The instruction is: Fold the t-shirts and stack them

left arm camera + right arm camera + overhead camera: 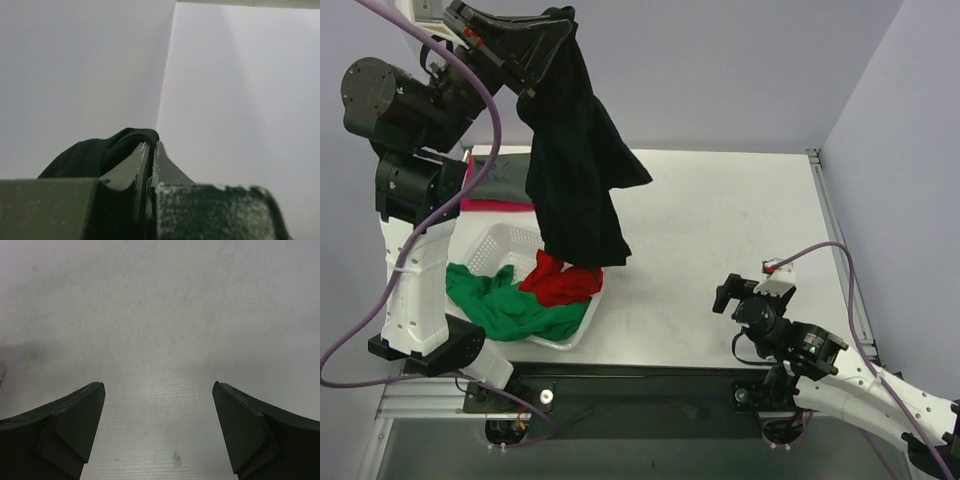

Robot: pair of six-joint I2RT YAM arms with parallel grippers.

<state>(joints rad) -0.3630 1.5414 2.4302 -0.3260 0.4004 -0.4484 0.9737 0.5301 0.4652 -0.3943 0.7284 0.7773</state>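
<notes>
White table [720, 230], matte, level. White perforated basket [498, 240] stands on near-left part. Just beyond basket, toward far-left corner, pink-red t-shirt [495, 205] lies flat on surface, grey-green t-shirt [510, 180] stacked on it.

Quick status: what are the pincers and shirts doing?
Left pincer shut on black t-shirt, hoisted over basket. Right pincer open, empty, above table. Red tee, green tee beneath.

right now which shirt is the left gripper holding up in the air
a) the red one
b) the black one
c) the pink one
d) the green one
b: the left gripper is shut on the black t-shirt, which hangs from it, while the green t-shirt and red t-shirt rest on the basket.
</notes>
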